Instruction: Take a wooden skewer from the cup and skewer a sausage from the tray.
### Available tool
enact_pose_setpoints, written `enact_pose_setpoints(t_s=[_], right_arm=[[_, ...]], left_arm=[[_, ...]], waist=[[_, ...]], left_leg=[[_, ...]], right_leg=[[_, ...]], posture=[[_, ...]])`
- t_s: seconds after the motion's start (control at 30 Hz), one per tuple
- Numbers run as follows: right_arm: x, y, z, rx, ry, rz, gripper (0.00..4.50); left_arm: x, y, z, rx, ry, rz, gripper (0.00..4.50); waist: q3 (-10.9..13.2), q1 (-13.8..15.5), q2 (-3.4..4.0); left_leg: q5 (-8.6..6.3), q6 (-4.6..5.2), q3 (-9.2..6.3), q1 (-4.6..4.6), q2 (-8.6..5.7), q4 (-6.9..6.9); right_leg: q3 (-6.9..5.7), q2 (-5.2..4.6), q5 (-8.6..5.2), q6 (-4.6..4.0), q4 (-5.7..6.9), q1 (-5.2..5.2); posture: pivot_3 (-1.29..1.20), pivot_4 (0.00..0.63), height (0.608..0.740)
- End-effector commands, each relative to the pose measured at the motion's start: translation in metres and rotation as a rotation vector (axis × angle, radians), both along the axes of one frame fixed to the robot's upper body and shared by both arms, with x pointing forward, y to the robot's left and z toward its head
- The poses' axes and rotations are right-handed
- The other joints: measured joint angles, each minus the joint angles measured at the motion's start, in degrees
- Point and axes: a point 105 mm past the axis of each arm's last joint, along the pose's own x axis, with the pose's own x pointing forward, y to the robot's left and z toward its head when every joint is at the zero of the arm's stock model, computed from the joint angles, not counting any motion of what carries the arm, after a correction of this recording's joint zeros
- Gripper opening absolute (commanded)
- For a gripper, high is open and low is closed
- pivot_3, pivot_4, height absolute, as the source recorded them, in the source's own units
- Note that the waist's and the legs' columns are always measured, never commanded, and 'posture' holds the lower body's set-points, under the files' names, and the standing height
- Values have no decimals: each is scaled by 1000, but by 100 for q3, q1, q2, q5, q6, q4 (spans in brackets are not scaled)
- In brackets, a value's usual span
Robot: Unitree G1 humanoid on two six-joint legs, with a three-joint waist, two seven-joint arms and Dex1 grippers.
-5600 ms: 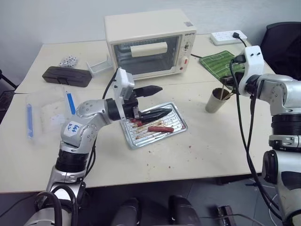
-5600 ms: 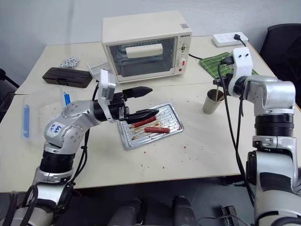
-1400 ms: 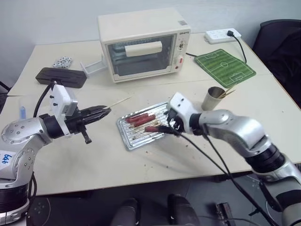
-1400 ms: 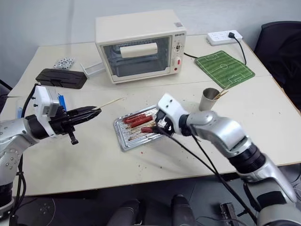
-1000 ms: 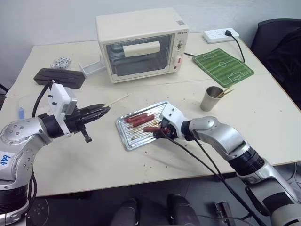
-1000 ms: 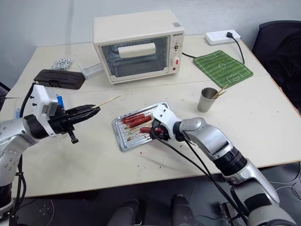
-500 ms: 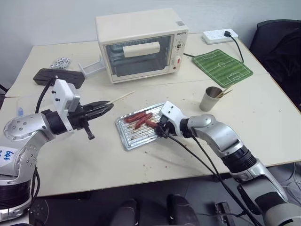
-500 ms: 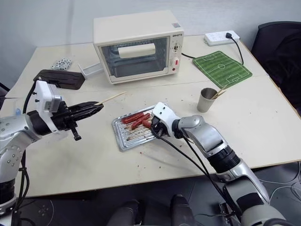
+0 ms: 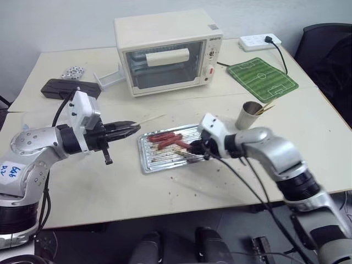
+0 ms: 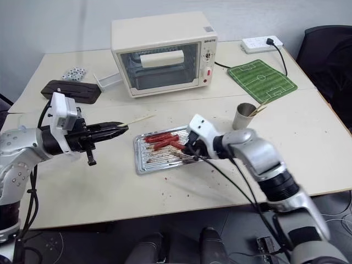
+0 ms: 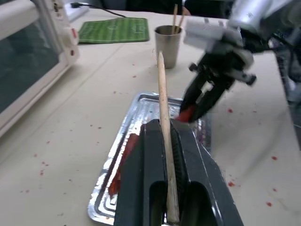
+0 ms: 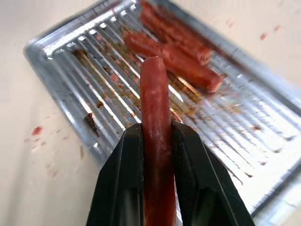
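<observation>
Two pickups done: left claw (image 11: 165,155) clamped on skewer (image 11: 164,117), right claw (image 12: 157,141) clamped on sausage (image 12: 155,127) above tray (image 12: 70,47); piercing left.

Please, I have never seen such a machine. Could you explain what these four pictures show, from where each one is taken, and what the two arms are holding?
This is a humanoid robot with two arms. The two wide pictures come from its head, looking down at a table. The other two come from cameras on its wrists. The left gripper is shut on a wooden skewer. The right gripper is shut on a sausage, held above a silver tray where more sausages lie. Behind stand a toaster oven and a cup with spare skewers.
</observation>
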Motion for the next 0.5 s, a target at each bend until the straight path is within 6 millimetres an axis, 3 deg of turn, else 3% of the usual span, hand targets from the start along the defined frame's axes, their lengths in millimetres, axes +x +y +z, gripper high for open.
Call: enact_pose_setpoints(t_s=[0.03,0.23,0.5], right_arm=[[-25,-15,36,-5,-45,141,816],[-53,-38,53,-62,-40,251,816],[-60,-36,62,-47,-52,263,816]], left_arm=[[-15,-9,5,43,48,-148,0],[-28,-22,3,115,85,-310,0],[-24,-32,6,131,70,-390,0]], waist=[[2,2,-3],[4,-16,-5],[4,0,-6]], left_leg=[[0,1,0,0,0,-1],[-3,5,5,2,2,1],[-3,3,6,3,5,11]], right_leg=[[0,0,0,0,0,-1],[3,-2,0,0,-6,2],[5,-3,0,0,-2,1]], posture=[[0,150,740],[0,150,740],[0,150,740]])
